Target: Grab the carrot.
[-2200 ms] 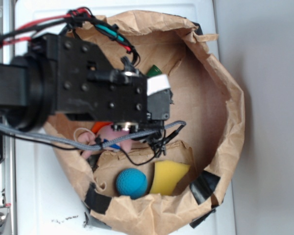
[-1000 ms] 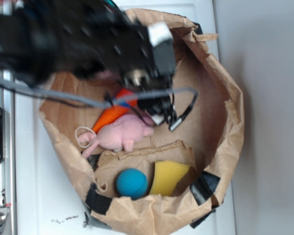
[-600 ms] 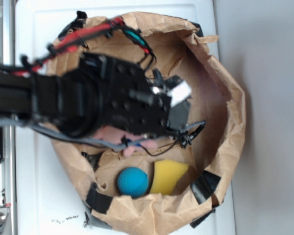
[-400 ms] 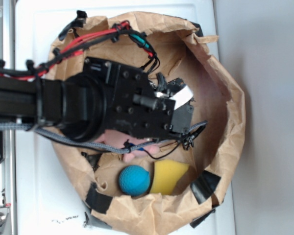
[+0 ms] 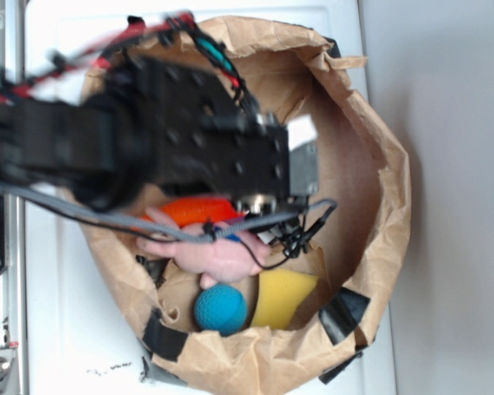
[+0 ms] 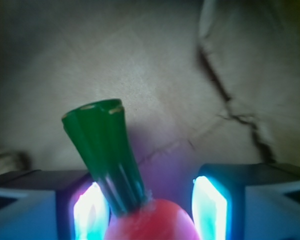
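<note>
Carrot between gripper fingers, inside crumpled paper bag (image 5: 379,164).

We see the gripper (image 6: 150,210) spread wide around the smooth tapered carrot (image 6: 115,165); contact cannot be confirmed. The fuzzy pink plush (image 5: 218,257) lies below the carrot.

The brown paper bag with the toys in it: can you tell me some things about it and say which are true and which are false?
1. The orange carrot with the green stem sits between the end effector fingers. True.
2. The round blue ball lies outside the brown paper bag. False: it lies inside, at the bottom edge.
3. The yellow sponge is right beside the blue ball. True.
4. The pink plush toy is held up in the air. False: it lies in the bag beneath the arm.
</note>
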You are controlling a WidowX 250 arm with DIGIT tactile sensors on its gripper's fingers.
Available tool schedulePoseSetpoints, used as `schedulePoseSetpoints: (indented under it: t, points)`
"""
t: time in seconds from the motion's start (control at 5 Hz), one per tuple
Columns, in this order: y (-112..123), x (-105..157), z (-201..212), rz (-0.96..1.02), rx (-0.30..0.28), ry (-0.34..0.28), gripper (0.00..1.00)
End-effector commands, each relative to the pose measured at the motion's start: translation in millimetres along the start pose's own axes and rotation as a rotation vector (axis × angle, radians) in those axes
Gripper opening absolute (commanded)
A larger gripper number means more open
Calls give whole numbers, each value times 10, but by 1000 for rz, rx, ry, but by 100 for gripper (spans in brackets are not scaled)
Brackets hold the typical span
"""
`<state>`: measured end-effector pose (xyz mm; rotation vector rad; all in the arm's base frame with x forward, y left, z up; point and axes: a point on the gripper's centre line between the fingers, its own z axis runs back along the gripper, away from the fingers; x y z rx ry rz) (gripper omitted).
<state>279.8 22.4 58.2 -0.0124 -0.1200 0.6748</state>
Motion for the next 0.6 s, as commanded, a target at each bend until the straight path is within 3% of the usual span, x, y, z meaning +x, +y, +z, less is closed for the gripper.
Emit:
schedulePoseSetpoints:
  t: [0.0, 0.4]
  points:
    - [79, 155, 752, 51, -121, -14, 0]
    - [185, 214, 1111, 149, -108, -47, 0]
